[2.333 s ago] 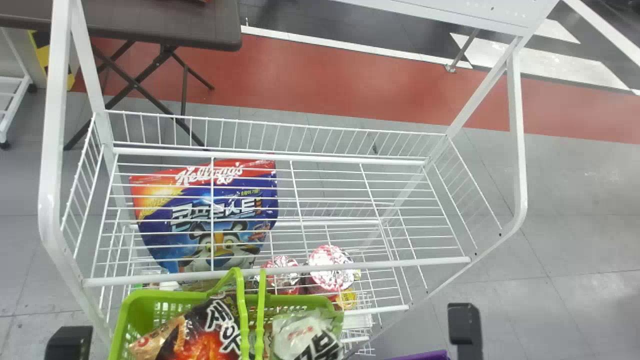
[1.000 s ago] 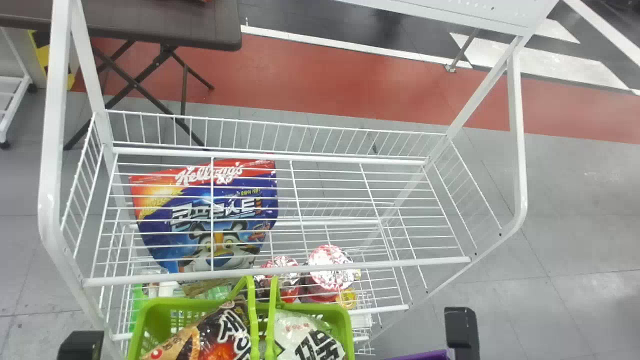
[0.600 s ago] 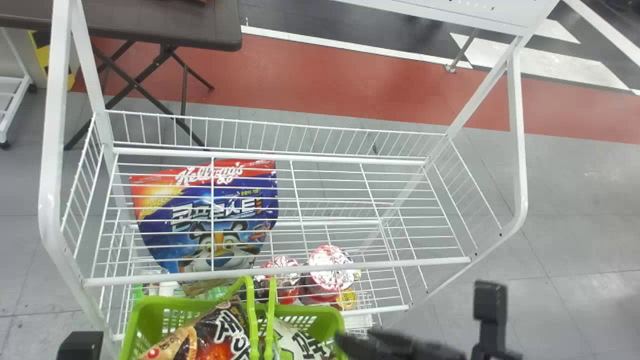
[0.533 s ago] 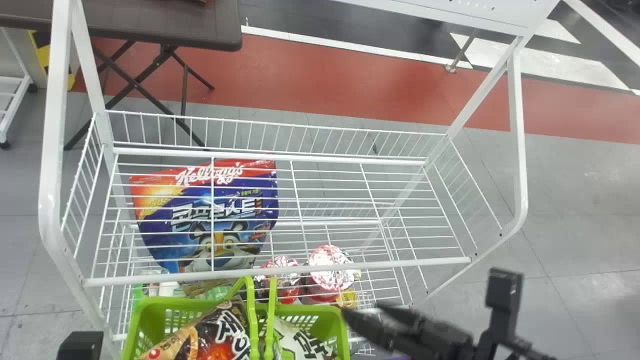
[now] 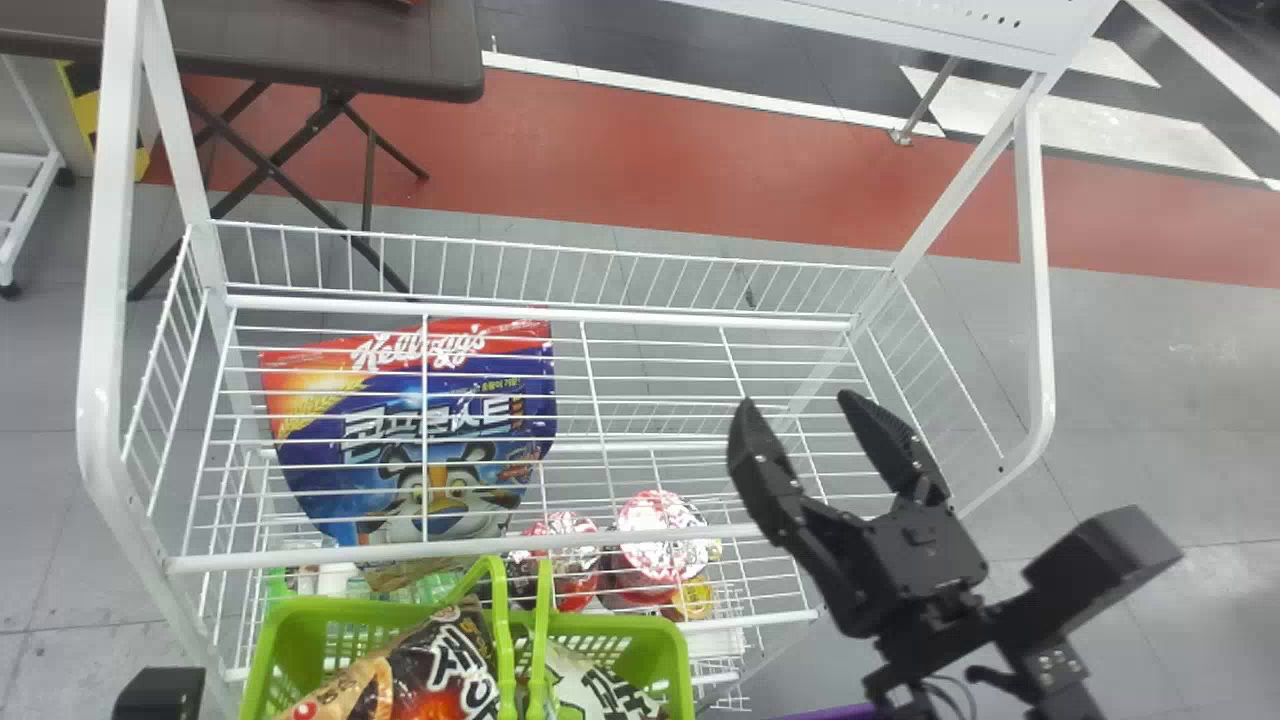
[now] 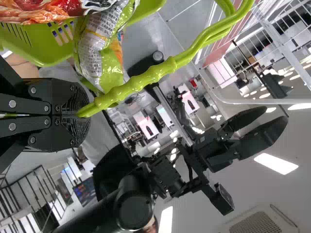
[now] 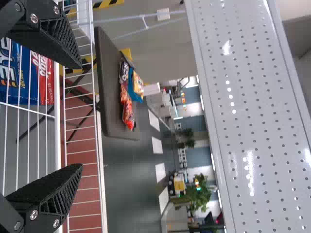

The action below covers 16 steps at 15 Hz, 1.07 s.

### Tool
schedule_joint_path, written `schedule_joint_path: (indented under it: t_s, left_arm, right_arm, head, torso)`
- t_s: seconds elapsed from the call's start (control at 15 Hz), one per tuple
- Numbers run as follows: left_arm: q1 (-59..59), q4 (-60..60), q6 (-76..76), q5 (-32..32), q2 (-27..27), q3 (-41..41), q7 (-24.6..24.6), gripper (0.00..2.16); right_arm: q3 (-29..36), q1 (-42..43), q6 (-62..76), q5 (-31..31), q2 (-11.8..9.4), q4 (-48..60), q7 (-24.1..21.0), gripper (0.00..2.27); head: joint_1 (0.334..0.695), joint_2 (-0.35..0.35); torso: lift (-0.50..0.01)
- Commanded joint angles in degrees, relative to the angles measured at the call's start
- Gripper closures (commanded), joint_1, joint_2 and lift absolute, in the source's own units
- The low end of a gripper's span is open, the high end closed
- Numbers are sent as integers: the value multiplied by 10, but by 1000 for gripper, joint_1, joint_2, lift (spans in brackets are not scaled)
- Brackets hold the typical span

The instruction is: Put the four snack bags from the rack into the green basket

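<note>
Snack bag of dark brown, red and tan film with large white lettering [image 5: 440,672]: located in the light-green perforated plastic basket [image 5: 655,650], at the near side of the scene, left of centre. A white-and-green film bag with black lettering [image 5: 590,690] lies to its right in the same basket. Two slim green plastic handles [image 5: 498,620] stand upright above the load.

Left gripper [image 5: 160,694]: positioned at the near left. In the left wrist view, the black fingers of the left gripper [image 6: 79,114] are together, clamped on a basket handle; the handle sits between the pads.

Right gripper [image 5: 795,400]: positioned over the right part of the white wire rack [image 5: 560,318], with its two black fingers apart and only air between them.

A large blue-and-red printed film bag [image 5: 415,430] lies beneath the rack's upper wire shelf, at the left. Two red-and-white foil-topped containers [image 5: 660,530] are on the lower level, near side, right of that bag. A dark brown folding table [image 5: 300,60] stands at the far left; the right wrist view shows colourful packets [image 7: 127,92] on its top.
</note>
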State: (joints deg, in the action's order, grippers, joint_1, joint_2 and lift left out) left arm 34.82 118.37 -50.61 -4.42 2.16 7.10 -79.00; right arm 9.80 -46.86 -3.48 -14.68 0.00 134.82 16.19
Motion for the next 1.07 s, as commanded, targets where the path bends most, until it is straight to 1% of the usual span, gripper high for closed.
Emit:
schedule_joint_path:
  t_s: [0.0,0.4,1.0]
  left_arm:
    - [1,-1,0,0,0,-1,0,2138]
    - [4,2,2,-2,2,-2,-4,2138]
    - [5,3,0,-2,2,-2,-4,2138]
  right_arm:
    - [-44,-6,-9,35,1,7,-41,110]
    - [-46,-9,-56,34,1,24,-49,110]
    - [-44,-10,-60,34,1,25,-53,110]
  head:
    - [695,-350]
    - [695,-350]
    - [695,-350]
  torso:
    - [-6]
    - [-6]
    - [-6]
